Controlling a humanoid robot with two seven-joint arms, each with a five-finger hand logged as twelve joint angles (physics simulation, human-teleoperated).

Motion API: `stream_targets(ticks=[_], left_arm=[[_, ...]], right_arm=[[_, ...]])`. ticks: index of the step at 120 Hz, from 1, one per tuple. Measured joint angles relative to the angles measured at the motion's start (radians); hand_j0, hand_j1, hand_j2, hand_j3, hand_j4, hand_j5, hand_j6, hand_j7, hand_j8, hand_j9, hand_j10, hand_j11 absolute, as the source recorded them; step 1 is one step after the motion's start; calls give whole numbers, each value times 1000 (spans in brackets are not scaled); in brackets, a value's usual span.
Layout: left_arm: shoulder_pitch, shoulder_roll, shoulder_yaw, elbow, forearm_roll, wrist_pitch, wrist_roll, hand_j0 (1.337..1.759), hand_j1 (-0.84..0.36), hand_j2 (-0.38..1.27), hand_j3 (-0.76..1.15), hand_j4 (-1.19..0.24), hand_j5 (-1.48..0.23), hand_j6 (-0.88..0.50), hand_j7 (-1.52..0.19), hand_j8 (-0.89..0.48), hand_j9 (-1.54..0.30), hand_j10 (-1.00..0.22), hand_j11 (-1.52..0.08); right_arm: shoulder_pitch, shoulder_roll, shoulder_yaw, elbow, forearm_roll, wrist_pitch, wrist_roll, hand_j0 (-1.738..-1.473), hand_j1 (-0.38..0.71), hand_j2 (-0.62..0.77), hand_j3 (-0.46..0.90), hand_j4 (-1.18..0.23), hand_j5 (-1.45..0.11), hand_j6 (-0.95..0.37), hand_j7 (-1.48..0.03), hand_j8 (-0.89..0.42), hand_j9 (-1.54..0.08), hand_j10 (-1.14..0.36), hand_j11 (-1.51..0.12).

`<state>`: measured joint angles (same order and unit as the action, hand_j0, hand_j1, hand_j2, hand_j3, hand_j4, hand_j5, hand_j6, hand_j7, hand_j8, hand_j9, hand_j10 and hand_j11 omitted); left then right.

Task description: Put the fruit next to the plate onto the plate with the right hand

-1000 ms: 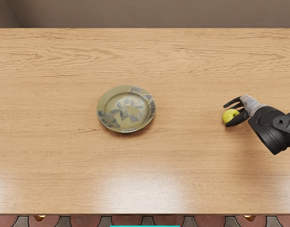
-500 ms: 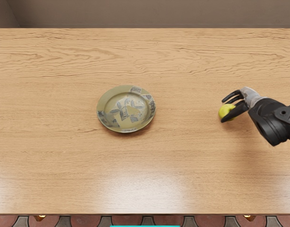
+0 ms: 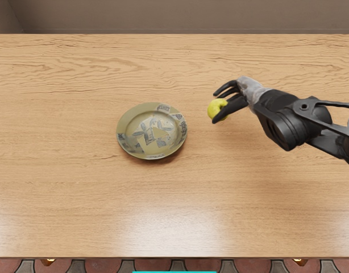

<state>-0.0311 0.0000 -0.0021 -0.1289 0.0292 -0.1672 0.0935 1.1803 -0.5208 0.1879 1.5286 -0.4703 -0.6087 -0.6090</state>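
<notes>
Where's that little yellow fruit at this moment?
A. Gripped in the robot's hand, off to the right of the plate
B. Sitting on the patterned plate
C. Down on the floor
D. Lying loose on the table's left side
A: the right hand has its dark fingers curled round the yellow fruit, to the right of the plate, which carries no fruit.

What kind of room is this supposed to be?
Likely a simulated dining or kitchen setting: a broad wooden table, a patterned olive-green ceramic plate, and a small yellow fruit held in the robot's right hand.
</notes>
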Motion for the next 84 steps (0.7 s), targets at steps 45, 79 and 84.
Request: stream_targets(ticks=[45,79,84], left_arm=[[-1,0,0,0,0,0,0,1658,69,47,0,-234,-304,-234,-304,-234,-304,-234,-304],[0,0,0,0,0,0,0,1658,69,47,0,-234,-304,-234,-304,-234,-304,-234,-304],[-1,0,0,0,0,0,0,1658,69,47,0,-234,-304,-234,-304,-234,-304,-234,-304]], right_arm=[[40,239,36,-60,20,0,-2,-1658,359,572,0,-734,-1059,-429,-997,-354,-1043,-574,-1048],[18,378,27,-198,10,-1,-3,-1658,344,563,0,-745,-1038,-445,-996,-384,-1016,-594,-1024],[12,389,26,-212,8,-2,-2,-1658,339,563,0,-746,-1035,-454,-996,-394,-1015,-602,-1023]])
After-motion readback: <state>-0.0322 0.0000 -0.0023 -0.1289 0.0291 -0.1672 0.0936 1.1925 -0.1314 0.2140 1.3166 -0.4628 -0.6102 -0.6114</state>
